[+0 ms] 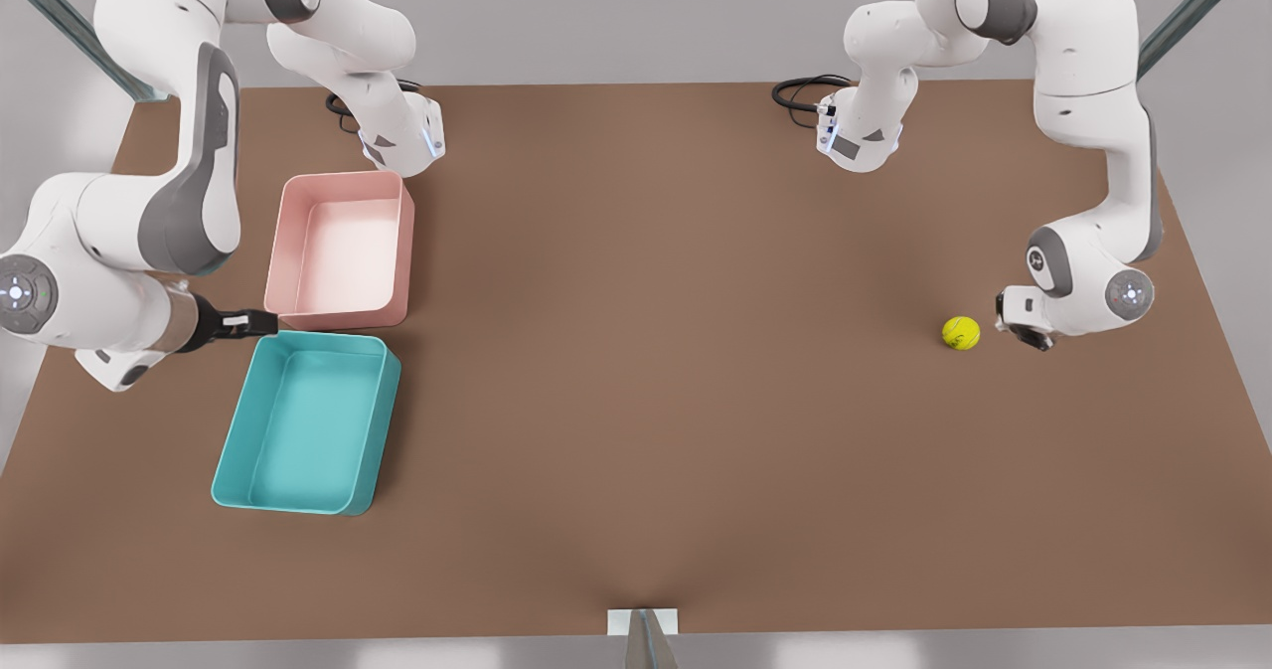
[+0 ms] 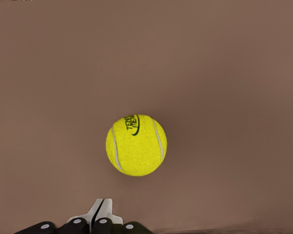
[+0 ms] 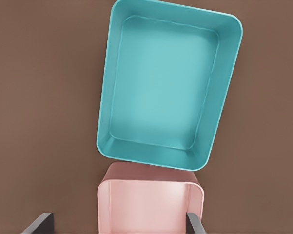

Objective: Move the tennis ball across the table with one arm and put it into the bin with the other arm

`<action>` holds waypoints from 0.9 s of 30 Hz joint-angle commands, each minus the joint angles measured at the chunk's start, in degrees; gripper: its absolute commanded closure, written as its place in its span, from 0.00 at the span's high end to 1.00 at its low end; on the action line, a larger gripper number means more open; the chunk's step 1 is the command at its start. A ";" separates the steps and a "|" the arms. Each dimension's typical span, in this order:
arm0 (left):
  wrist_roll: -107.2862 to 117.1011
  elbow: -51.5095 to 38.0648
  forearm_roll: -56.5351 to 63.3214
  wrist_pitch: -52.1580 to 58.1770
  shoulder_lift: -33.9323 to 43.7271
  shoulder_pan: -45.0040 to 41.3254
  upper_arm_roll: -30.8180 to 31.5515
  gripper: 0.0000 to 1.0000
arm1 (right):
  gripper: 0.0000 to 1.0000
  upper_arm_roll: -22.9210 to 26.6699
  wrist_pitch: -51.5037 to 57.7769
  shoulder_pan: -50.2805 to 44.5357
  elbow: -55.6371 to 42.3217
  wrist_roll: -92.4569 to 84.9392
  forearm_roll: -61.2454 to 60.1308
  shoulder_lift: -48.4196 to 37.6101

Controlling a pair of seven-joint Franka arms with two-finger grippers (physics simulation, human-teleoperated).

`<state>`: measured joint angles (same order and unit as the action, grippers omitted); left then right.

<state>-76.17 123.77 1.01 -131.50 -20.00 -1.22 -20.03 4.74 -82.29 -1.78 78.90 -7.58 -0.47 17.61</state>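
The tennis ball (image 1: 960,332) (image 2: 136,145), yellow-green with a dark logo, rests on the brown table (image 1: 646,351) toward the front view's right. My left gripper (image 1: 1016,319) (image 2: 101,212) sits just beside the ball, on the side toward the front view's right, not touching it, with its fingers shut together. The teal bin (image 1: 384,430) (image 3: 105,112) stands at the front view's left and holds nothing. My right gripper (image 1: 243,323) (image 3: 117,223) hovers open by the bin's far rim, nothing between its fingers.
A pink tub (image 1: 343,178) (image 3: 151,176) stands right behind the teal bin, almost touching it. Black cables (image 1: 800,92) lie at the table's far edge near the arm bases. A wide stretch of bare tabletop separates ball and bins.
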 commanded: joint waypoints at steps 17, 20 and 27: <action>-44.60 3.85 1.37 -11.23 -4.44 1.04 -0.01 0.21 | 1.00 -0.08 -0.33 -0.25 0.29 1.17 -0.15 0.76; -41.52 4.12 1.19 -11.23 -4.70 0.69 -0.01 0.21 | 1.00 -0.08 -0.33 -0.33 0.99 1.25 0.64 -0.12; -5.51 4.20 1.19 -10.53 -4.00 -4.67 10.35 0.21 | 1.00 0.10 0.46 0.11 4.33 0.99 0.82 -4.78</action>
<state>-105.83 127.97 2.20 -142.13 -24.16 -5.16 -11.13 4.82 -82.17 -1.66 83.12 -6.70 0.31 13.01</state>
